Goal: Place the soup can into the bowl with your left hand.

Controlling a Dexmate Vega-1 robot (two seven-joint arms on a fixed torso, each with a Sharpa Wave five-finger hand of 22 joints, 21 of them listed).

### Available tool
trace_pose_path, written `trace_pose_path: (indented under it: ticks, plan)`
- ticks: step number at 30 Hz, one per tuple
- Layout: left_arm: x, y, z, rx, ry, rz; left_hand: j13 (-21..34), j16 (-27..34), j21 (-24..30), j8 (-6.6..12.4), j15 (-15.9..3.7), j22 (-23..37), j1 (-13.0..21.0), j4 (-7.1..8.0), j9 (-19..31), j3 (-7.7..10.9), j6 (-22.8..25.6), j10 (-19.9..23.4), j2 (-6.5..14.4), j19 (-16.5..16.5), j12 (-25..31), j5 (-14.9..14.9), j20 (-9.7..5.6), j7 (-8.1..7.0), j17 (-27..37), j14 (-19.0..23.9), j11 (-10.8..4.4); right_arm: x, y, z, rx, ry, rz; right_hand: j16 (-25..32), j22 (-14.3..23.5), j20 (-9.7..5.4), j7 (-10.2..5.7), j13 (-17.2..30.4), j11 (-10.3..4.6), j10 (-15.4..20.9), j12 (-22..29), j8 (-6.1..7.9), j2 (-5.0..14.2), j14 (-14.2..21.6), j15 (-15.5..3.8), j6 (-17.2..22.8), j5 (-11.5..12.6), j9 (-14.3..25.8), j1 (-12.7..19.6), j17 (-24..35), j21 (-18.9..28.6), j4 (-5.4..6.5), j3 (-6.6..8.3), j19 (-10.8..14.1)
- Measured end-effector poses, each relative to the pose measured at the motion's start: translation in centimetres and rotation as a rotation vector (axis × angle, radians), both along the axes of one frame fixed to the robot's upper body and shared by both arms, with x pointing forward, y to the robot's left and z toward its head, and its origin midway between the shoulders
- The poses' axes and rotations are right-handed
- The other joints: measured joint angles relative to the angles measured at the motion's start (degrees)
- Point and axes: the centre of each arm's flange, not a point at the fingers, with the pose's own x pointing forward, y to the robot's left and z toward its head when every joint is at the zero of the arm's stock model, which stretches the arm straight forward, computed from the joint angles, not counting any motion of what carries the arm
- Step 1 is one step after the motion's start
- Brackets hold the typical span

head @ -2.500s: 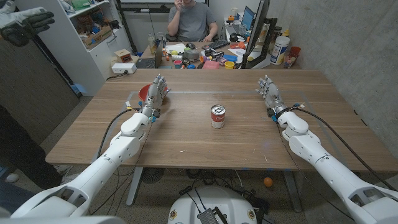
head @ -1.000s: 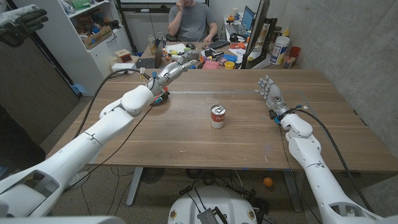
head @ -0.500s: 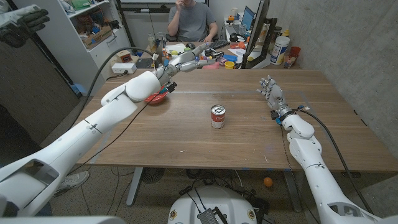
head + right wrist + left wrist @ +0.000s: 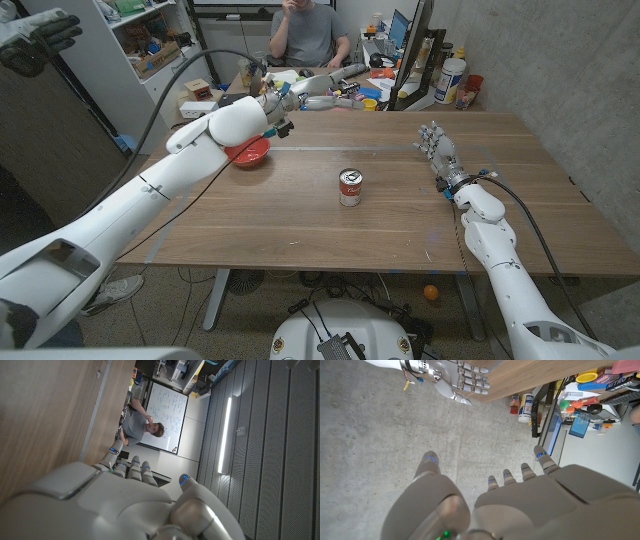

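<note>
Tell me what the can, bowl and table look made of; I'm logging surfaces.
Can: likely metal, with a red-and-white paper-like label and a shiny rim. Bowl: smooth red, probably plastic, possibly glazed. Table: matte brown top with wood grain, wood or laminate.

You have bare table [image 4: 300, 225] on every side of the soup can [image 4: 350, 187]. Your left arm [image 4: 180, 170] stretches above the red bowl [image 4: 248, 153], well left of that can.
</note>
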Motion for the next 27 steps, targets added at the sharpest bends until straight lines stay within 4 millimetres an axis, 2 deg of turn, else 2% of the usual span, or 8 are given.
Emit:
trace_pose_path:
  ticks: [4, 11, 14, 27]
  plan:
    - [-0.4, -0.7, 0.3, 0.048, -0.015, 0.001, 0.0, 0.5, -0.3, 0.00, 0.00, 0.0, 1.0, -0.47, 0.0, 0.01, 0.0, 0.0, -0.1, 0.0, 0.0, 0.2, 0.65, 0.00, 0.3, 0.0, 0.00, 0.1, -0.1, 0.0, 0.003, 0.000, -0.001, 0.0, 0.0, 0.00, 0.00, 0.0, 0.00, 0.0, 0.0, 0.00, 0.00, 0.0, 0.00, 0.0, 0.0, 0.0, 0.0, 0.0, 0.0, 0.00, 0.00, 0.0]
    - [-1.4, -2.1, 0.8, 0.151, -0.037, -0.004, 0.0, 0.5, -1.1, 0.00, 0.00, 0.3, 2.7, -0.92, 0.0, -0.44, 0.0, 0.0, -0.5, 0.0, 0.3, 0.7, 0.68, 0.00, 0.3, 0.0, 0.57, 0.1, -0.4, -0.1, 0.007, -0.002, -0.006, 0.0, 0.0, 0.00, 0.10, 0.0, 0.00, 0.0, 0.0, 0.00, 0.00, 0.2, 0.20, 0.5, 0.0, 0.0, 0.0, 0.0, -0.2, 0.00, 0.00, 0.0]
    - [-1.8, -2.7, 0.9, 0.199, -0.040, -0.005, 0.3, 0.2, -1.4, 0.00, 0.60, 0.3, 3.2, -1.03, 0.0, -0.55, 0.0, 0.2, -0.5, 0.0, 0.3, 0.7, 1.25, 0.00, 0.3, 0.0, 0.81, 0.1, -0.5, -0.1, 0.009, -0.003, -0.008, 0.0, 0.0, 0.00, 0.10, 0.0, 0.00, 0.0, 0.0, 0.00, 0.00, 0.2, 0.20, 0.5, 0.0, 0.0, 0.0, 0.0, -0.2, 0.00, 0.00, 0.0]
    - [-2.7, -4.0, 1.2, 0.373, -0.015, 0.023, 0.3, 0.0, -2.0, 0.00, 1.06, 0.5, 5.3, -1.27, 0.3, -0.79, 0.0, 0.2, -0.1, 0.0, 0.3, 1.4, 1.24, 0.01, 0.5, -0.2, 1.89, 0.2, -0.7, -0.3, 0.016, -0.002, -0.010, 0.0, 0.0, 0.00, 0.10, 0.0, 0.20, 0.2, 0.0, 0.00, 0.00, 0.2, 0.20, 0.5, 0.0, 0.0, 0.0, 0.0, -0.6, 0.00, 0.00, 0.0]
